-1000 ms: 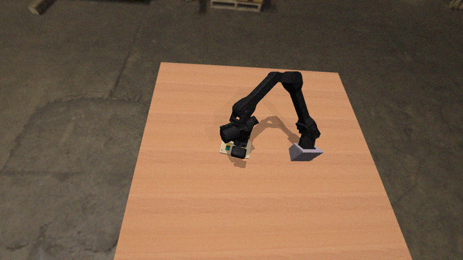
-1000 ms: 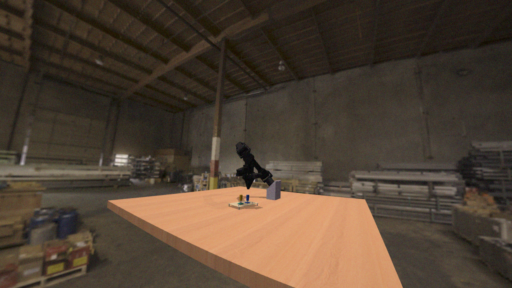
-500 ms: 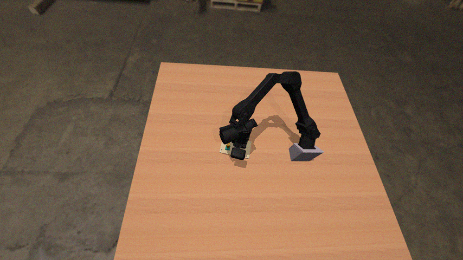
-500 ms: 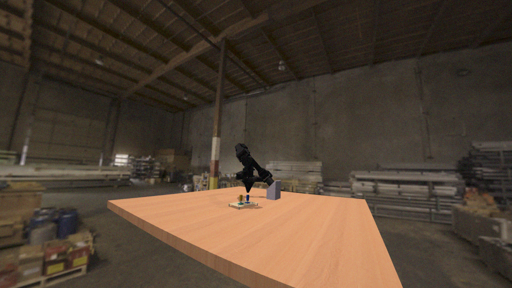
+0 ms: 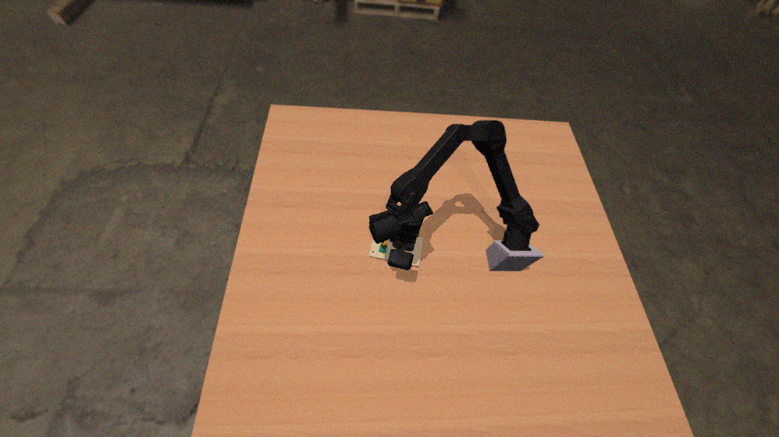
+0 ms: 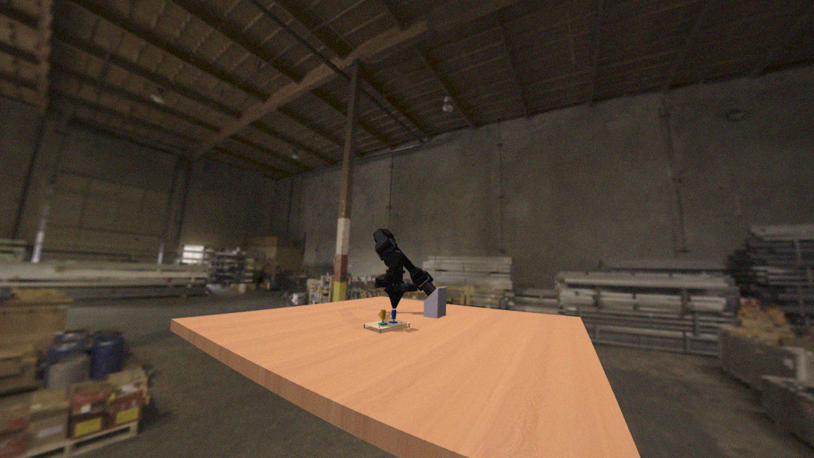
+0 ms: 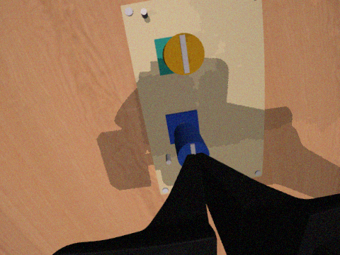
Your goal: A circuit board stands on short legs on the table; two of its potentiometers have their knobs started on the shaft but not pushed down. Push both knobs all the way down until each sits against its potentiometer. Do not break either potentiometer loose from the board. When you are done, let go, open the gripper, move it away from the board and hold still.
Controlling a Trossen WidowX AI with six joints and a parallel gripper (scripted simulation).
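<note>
Blue knob (image 7: 191,146) sits right under the tip of the claw (image 7: 200,161), whose jaws are closed on nothing; orange knob (image 7: 183,53) stands apart on the board (image 7: 236,38)

arm: black, arched from its grey base (image 5: 512,258) over the table (image 5: 423,378)
hand (image 5: 399,258): above the circuit board (image 5: 377,250), covering most of it
orange knob (image 5: 384,243): partly visible
</note>
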